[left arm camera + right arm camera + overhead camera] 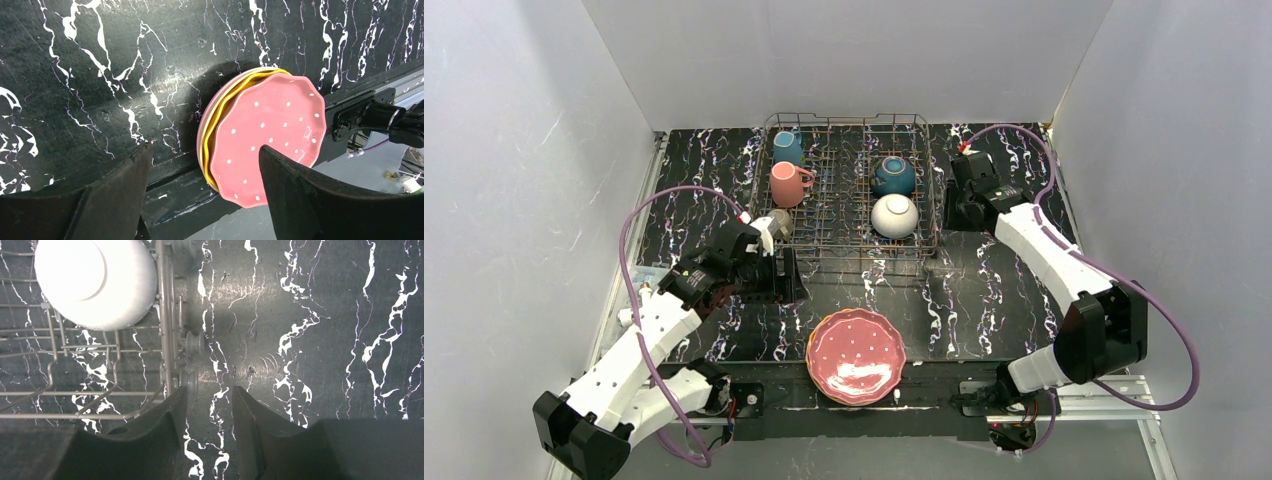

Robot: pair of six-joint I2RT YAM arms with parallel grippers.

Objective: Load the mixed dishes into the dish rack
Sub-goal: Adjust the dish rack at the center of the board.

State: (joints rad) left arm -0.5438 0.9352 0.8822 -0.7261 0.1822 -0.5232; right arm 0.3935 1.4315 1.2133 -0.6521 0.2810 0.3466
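While the left gripper (pixel 786 276) stands wide apart and empty, we note stacked plates (pixel 856 355) ahead of it; the dish rack (pixel 836 205), holding mugs (pixel 789 183) and bowls (pixel 894 215), sits just left of the right gripper (pixel 209 390), narrowly parted on nothing.

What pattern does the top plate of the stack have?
The top plate is pink with small white dots, clearest in the left wrist view.
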